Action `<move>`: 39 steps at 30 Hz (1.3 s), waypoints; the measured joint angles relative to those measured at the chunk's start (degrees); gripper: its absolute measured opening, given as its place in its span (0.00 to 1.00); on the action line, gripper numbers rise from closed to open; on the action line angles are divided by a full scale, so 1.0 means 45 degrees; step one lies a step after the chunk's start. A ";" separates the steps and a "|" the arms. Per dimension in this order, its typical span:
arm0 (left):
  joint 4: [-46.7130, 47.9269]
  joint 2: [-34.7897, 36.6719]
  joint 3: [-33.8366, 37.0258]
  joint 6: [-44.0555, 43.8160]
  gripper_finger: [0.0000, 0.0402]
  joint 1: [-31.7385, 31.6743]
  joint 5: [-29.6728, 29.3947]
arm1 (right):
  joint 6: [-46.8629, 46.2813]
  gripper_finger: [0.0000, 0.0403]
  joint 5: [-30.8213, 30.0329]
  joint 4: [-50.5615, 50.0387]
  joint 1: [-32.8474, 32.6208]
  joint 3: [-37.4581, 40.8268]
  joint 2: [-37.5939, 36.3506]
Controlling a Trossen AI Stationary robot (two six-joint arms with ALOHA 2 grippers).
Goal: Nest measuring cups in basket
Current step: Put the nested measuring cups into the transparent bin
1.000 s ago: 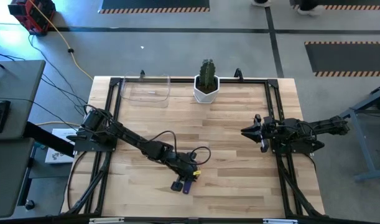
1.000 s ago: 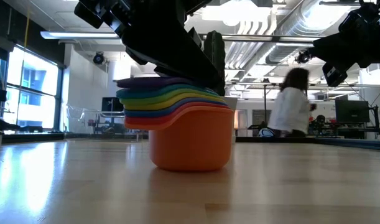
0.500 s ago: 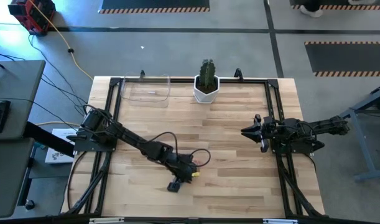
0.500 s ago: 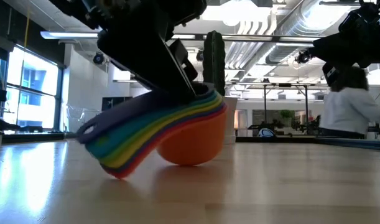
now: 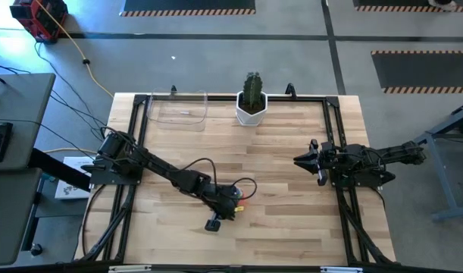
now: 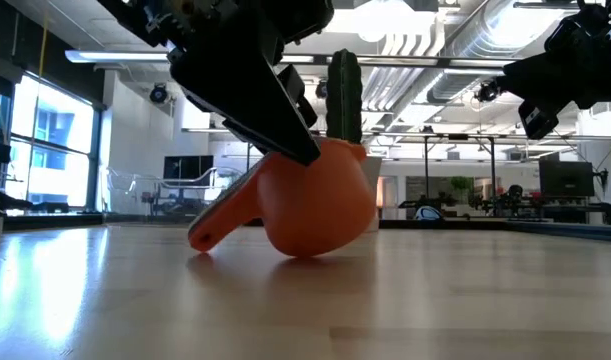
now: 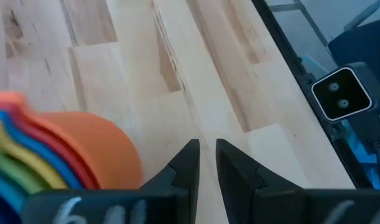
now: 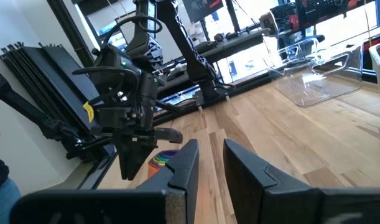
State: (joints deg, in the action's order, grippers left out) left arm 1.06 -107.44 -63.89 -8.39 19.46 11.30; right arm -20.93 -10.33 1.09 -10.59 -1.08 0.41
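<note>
**A:** Where does the stack of measuring cups (image 6: 305, 200) sit against the left gripper (image 5: 229, 203)?

**B:** Right under it, near the front-middle of the table (image 5: 292, 159). In the low view the stack is tipped over on its round orange bottom, handles slanting down so the tip touches the wood. The gripper presses on it from above.

**A:** Is it clamped on anything?

**B:** I judge not. In the left wrist view the fingers (image 7: 190, 165) stand nearly together with bare wood in the narrow gap; the cups lie just beside them, not between.

**A:** And the basket (image 5: 178, 108)?

**B:** At the far left corner, well apart from the stack, beside the cactus pot (image 5: 251, 106). The left arm is nearer. The right gripper (image 5: 305, 160) waits at the right edge, its fingers a slit apart, holding nothing.
</note>
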 joint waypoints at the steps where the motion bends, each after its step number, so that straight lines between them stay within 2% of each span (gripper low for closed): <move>1: 0.0119 0.0082 0.0002 -0.0002 0.11 -0.0005 -0.0002 | 0.0000 0.17 -0.0002 0.0001 0.0000 0.0000 0.0003; 7: 0.0848 0.0870 -0.0006 0.0265 0.11 -0.0154 -0.0410 | 0.0000 0.17 -0.0005 -0.0002 0.0000 0.0000 -0.0002; 15: 0.2358 0.1909 -0.0022 0.0969 0.11 -0.0155 -0.2184 | 0.0000 0.17 -0.0005 0.0003 0.0000 0.0000 -0.0002; 32: 0.2892 0.1591 -0.0022 0.0901 0.11 -0.0335 -0.2317 | 0.0000 0.17 -0.0002 -0.0002 0.0000 0.0000 -0.0002; 39: 0.3665 0.2309 -0.0022 0.1518 0.11 -0.0697 -0.2343 | 0.0000 0.17 -0.0002 0.0003 0.0000 0.0000 -0.0009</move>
State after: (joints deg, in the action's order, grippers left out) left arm 17.55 -97.05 -63.99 -1.56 16.33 0.75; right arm -20.93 -10.34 1.10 -10.59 -1.08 0.37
